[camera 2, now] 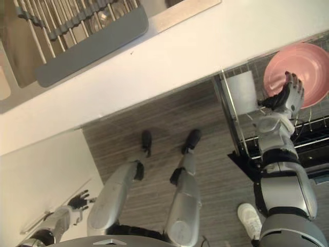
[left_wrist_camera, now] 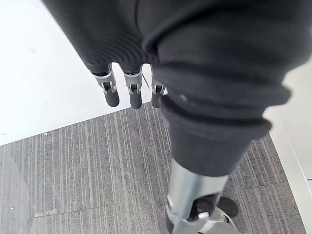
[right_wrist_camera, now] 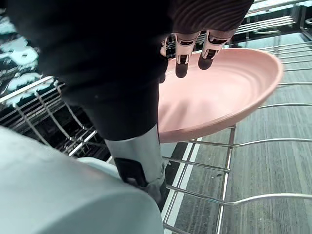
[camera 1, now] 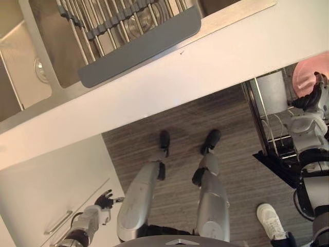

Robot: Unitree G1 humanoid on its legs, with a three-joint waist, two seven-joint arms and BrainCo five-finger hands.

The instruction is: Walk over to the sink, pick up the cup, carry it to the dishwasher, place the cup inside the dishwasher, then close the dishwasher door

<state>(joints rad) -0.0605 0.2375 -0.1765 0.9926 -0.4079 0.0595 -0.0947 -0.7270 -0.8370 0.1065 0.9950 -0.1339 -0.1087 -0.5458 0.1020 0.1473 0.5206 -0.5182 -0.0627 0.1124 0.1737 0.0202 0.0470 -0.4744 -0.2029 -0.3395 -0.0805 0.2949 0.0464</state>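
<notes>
Your right hand (camera 2: 284,100) is at the right edge of the frame, over the wire dishwasher rack (camera 2: 235,119); its fingers (right_wrist_camera: 181,61) are stretched out and apart above the round pink plate (camera 2: 308,67), clamped on nothing. The pale cylindrical cup (camera 2: 240,92) lies on its side in that rack at the upper right, just to the left of your hand and beside the plate; the thumb (right_wrist_camera: 139,165) lies right against its side, though you cannot tell if it presses. Your left hand (camera 1: 105,199) hangs at the lower left by the white cabinet door (camera 1: 46,190), fingers (left_wrist_camera: 112,95) loose and empty. The steel sink (camera 1: 31,77) sits at the upper left behind the white counter (camera 1: 205,77); a person's white shoe (camera 1: 270,220) stands on the grey striped floor (camera 1: 231,118) at the lower right.
</notes>
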